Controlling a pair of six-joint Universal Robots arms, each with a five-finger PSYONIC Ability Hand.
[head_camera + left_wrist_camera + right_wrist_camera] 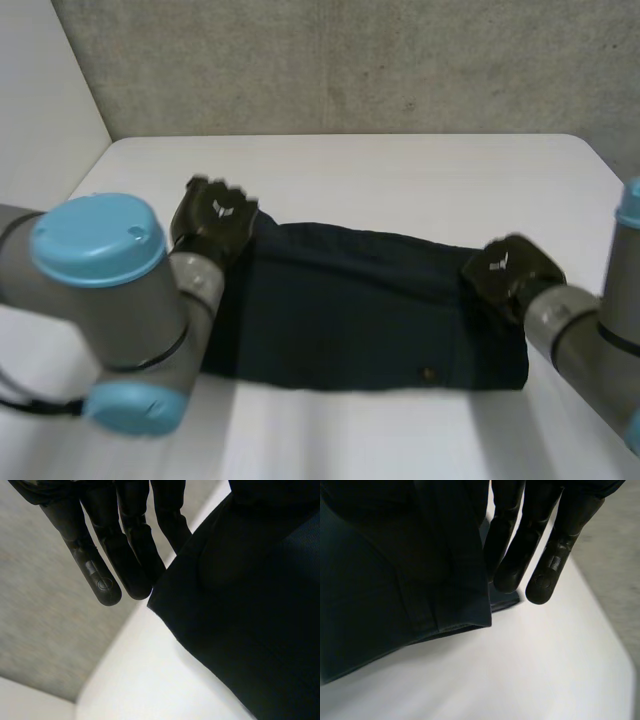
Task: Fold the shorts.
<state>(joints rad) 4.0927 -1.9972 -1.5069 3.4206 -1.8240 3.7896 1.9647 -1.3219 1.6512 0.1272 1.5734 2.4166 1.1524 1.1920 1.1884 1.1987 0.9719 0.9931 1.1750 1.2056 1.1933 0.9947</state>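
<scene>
Dark navy shorts (350, 310) are held spread sideways above the white table (400, 170). My left hand (212, 222) is at their far left corner. In the left wrist view its straight fingers (100, 565) lie against the cloth (250, 605), which rises to the palm and is pinched there. At the far right corner sits my right hand (510, 270). There too the fingers (555, 555) are straight, and the shorts' hem (395, 580) is pinched at the palm, held a little above a lower layer.
My left arm's blue-capped elbow (100, 300) stands in front of the shorts' left end. A grey wall (350, 60) runs behind the table's far edge. Bare table lies beyond the shorts and in front of them.
</scene>
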